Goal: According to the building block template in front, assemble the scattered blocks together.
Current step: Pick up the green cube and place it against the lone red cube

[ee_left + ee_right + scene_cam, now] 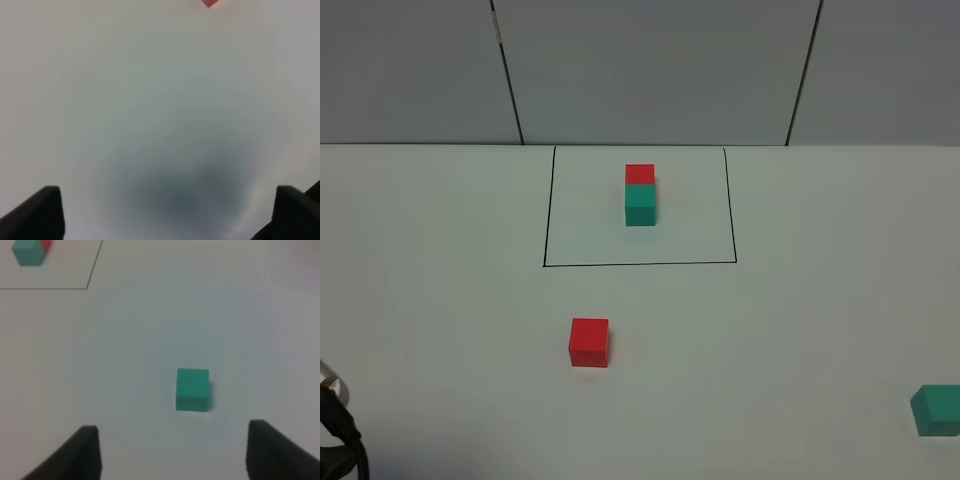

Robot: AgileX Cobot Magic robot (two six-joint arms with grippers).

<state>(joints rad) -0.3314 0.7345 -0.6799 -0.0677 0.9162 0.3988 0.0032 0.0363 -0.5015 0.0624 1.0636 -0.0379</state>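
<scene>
The building block template (640, 192) is a red cube behind a teal cube inside a black-lined rectangle at the back middle of the table; it also shows as the template (29, 251). Of the scattered blocks, the red cube (589, 342) lies left of centre in front of the frame, and only its corner (210, 2) shows in the left wrist view. The teal cube (938, 410) sits at the far right edge. My right gripper (175, 429) is open, with the teal cube (192, 389) just ahead of its fingers. My left gripper (170, 195) is wide open over bare table.
The white table (800, 330) ends at a grey panelled wall (650, 70) at the back. A dark part of the left arm (335, 430) shows at the lower left corner. The frame's black line (92, 275) runs near the template.
</scene>
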